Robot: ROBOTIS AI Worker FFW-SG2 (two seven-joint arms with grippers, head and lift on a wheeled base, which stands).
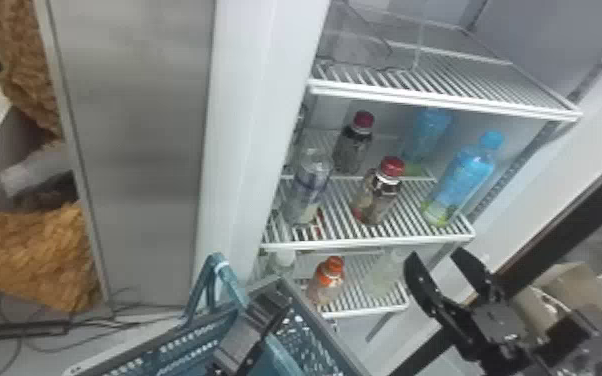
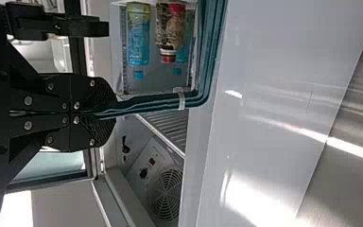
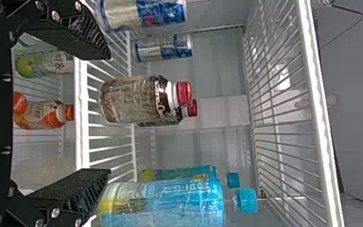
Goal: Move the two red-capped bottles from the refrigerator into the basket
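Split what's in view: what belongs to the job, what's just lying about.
Job: front red-capped bottle; rear red-capped bottle; basket; left gripper, shut on basket handle; right gripper, open.
Lying about: blue bottles; orange-capped bottle; cans.

Bright glare streaks the left wrist view's glossy white panel.

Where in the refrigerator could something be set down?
The upper white wire shelf is bare right of the clear plastic panel. The wire shelf below has a strip between the front brownish red-capped bottle and front blue plastic bottle. Its left looks crowded: silver-blue can, rear red-capped bottle.
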